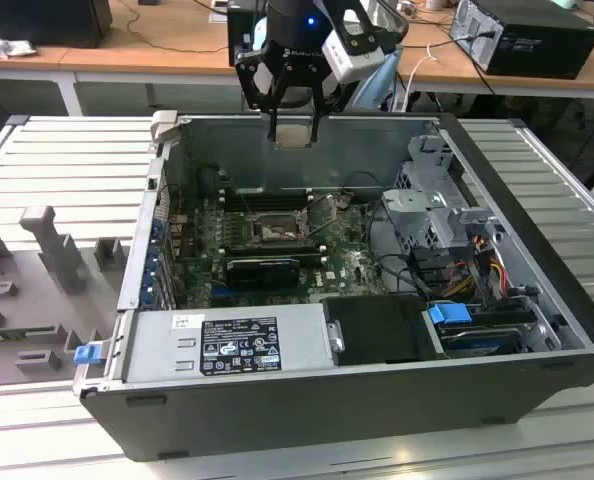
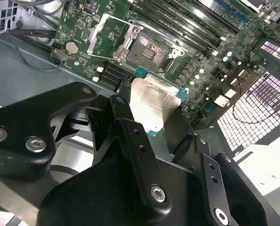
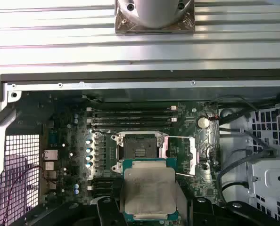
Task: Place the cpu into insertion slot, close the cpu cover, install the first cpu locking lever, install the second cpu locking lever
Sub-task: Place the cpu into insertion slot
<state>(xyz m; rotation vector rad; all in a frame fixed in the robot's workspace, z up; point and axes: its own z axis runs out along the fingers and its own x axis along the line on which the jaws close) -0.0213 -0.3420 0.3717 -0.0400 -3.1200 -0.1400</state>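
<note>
Presently: gripper [image 1: 293, 130], fingers [image 2: 123, 106] clamped on the cpu [image 3: 149, 190], held above the open computer case [image 1: 277, 405]; insertion slot [image 3: 141, 148] bare, cpu cover [image 3: 195, 156] swung open beside it.

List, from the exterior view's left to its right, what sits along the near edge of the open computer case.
Blue plastic latch → grey metal power supply box with a black label → black square plastic shroud → blue plastic drive tab.

No words can be read. A black label [image 1: 239, 345] and a small white sticker [image 1: 184, 322] sit on the grey power box [image 1: 302, 340], their print too tiny.
</note>
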